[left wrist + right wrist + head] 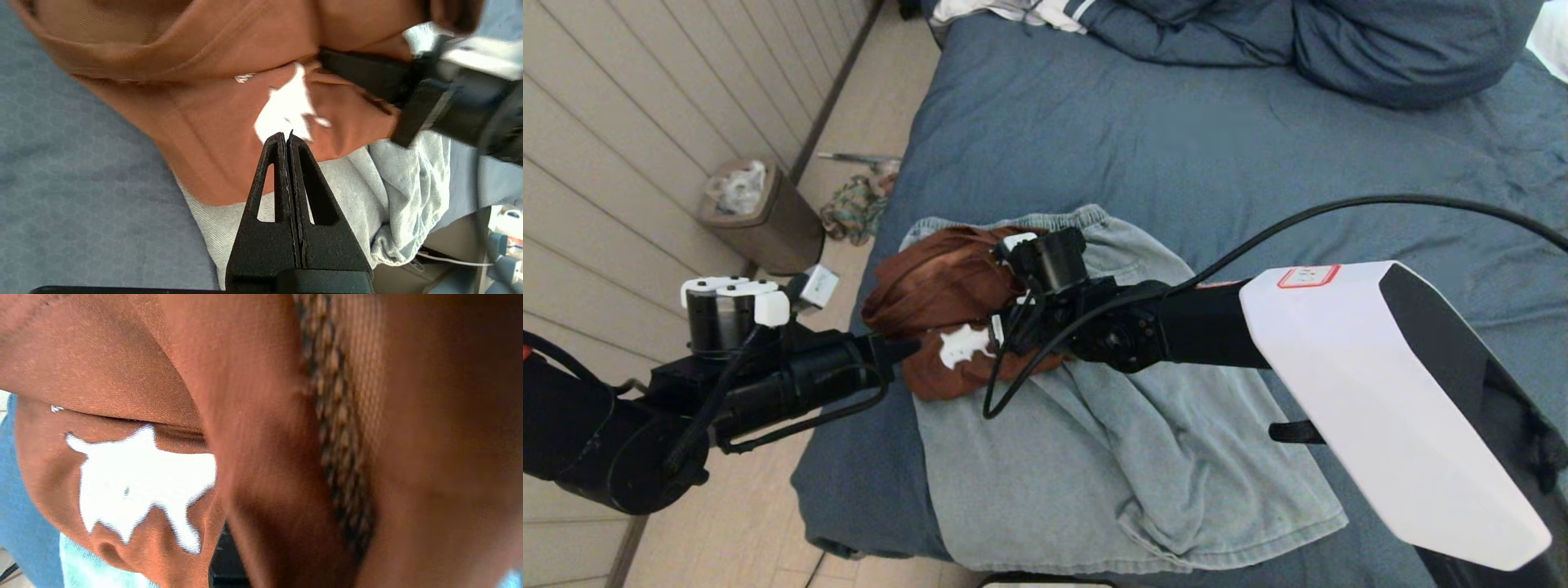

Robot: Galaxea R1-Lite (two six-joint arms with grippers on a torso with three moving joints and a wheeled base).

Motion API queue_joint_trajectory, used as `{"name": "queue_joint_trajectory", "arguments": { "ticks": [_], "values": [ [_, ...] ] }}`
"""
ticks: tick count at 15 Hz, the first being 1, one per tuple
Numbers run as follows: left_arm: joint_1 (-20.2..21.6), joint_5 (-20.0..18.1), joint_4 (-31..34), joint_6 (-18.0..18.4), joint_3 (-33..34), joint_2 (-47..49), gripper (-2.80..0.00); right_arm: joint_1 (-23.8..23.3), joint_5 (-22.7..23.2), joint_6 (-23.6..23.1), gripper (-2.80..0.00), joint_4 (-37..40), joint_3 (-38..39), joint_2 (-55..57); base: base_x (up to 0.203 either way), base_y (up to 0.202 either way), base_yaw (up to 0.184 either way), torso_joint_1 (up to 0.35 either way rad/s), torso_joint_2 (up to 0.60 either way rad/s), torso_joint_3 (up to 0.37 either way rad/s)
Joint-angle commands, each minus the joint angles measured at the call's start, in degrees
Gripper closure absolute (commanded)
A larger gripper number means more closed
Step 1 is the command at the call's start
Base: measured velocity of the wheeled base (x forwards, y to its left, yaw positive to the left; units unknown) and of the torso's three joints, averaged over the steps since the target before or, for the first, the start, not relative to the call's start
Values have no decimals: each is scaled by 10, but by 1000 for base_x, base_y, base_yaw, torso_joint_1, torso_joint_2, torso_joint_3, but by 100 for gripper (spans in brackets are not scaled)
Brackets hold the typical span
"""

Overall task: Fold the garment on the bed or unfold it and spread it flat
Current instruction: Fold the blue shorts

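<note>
A rust-brown garment with a white animal print lies bunched on a light grey-blue garment near the front left corner of the bed. My right gripper is buried in the brown garment, shut on a fold that rises across its wrist view and hides the fingers. My left gripper is shut and empty, its tips just off the brown garment beside the print. The grey-blue garment shows beneath it on the bed.
Dark blue pillows and bedding are piled at the head of the bed. On the floor to the left stand a brown waste bin and some clutter by the panelled wall. The bed's left edge runs just beside the garments.
</note>
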Motion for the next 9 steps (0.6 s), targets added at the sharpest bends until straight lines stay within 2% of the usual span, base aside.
{"name": "queue_joint_trajectory", "arguments": {
  "ticks": [1,6,9],
  "values": [
    [-1,-1,-3,-2,2,-3,0,-1,-6,0,0,1,1,-29,0,0,0,0,0,0],
    [-4,-1,-4,-2,6,-5,0,-13,-14,0,0,29,6,-91,0,0,0,0,0,0],
    [-7,0,-4,-1,9,-6,0,-36,-15,-1,0,52,7,-115,0,0,0,0,0,0]
  ]
}}
